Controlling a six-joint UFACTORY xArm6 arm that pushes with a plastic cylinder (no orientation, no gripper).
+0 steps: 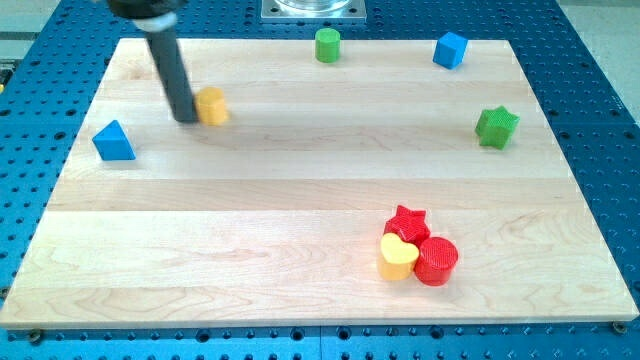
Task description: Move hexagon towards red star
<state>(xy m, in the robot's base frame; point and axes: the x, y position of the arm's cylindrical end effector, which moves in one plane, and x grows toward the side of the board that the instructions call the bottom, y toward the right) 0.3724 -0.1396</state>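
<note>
The yellow hexagon [212,105] lies at the upper left of the wooden board [250,230]. My tip [186,118] touches the hexagon's left side. The rod rises from there to the view's top left. The red star [407,221] lies at the lower right, far from the hexagon. It is packed against a yellow heart [398,258] and a red cylinder [436,260] just below it.
A blue triangular block [114,141] sits left of my tip near the board's left edge. A green cylinder [327,45] and a blue cube [450,50] stand along the top edge. A green star [496,127] lies at the right.
</note>
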